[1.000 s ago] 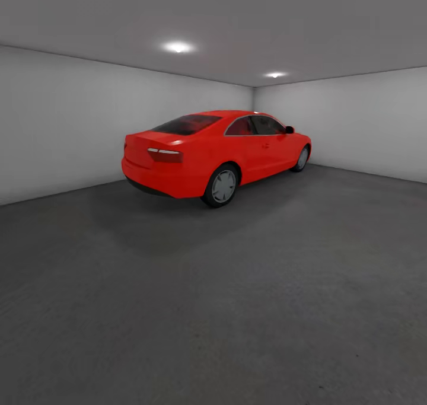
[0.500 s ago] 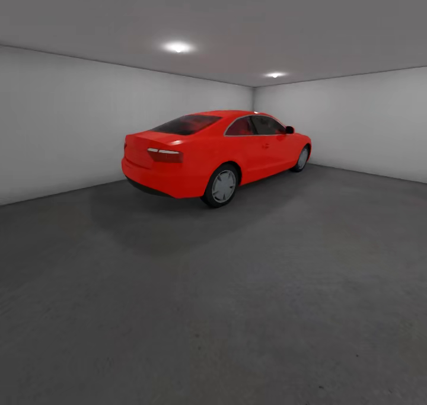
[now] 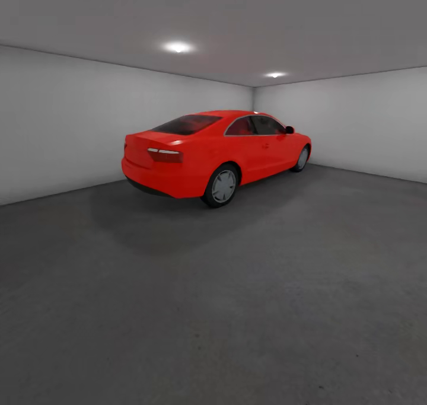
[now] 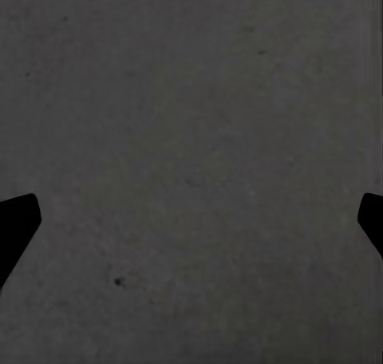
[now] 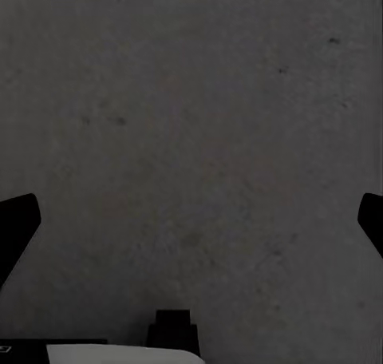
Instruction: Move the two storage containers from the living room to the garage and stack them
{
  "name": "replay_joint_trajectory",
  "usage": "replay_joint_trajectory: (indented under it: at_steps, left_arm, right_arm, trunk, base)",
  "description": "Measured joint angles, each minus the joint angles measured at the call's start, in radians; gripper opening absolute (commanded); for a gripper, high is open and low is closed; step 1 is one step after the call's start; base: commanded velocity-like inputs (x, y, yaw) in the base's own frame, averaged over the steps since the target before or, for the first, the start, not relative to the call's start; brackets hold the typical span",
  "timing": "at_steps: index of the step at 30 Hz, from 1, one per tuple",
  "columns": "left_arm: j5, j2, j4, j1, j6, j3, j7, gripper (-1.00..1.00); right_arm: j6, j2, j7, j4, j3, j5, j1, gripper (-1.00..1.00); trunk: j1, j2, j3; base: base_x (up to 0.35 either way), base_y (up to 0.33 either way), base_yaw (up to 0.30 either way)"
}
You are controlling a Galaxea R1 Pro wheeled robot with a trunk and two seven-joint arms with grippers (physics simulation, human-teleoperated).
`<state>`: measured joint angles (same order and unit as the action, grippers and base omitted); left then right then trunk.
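Left tool (image 4: 191, 220) and right tool (image 5: 191, 220) fingertips edge-cropped.

Floor (image 3: 255, 298): dark grey rough concrete, faintly speckled. Red car (image 3: 213, 150) stands on it, wheels down, rear toward the camera. Car's shadow spreads over the floor just beside its rear wheel.

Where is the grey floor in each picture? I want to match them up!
Head view: the floor spreads across the lower half, under the red car.
Left wrist view: rough grey floor behind the wide-open left end effector.
Right wrist view: same floor behind the wide-open right end effector.
Shared landmark: the dark speckled concrete itself.
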<state>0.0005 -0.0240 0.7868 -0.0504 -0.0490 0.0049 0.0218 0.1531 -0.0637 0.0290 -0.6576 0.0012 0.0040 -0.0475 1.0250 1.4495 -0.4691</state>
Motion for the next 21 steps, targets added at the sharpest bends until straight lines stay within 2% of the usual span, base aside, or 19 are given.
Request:
replay_joint_trajectory:
  at_steps: [21]
  left_arm:
    - [0.001,0.001,0.008,0.000,-0.009,0.002,-0.002,1.00]
  right_arm:
    - [0.004,0.001,-0.003,-0.017,-0.005,-0.005,0.000,1.00]
  trunk:
    - [0.000,0.000,0.000]
  base:
    - [0.000,0.000,0.000]
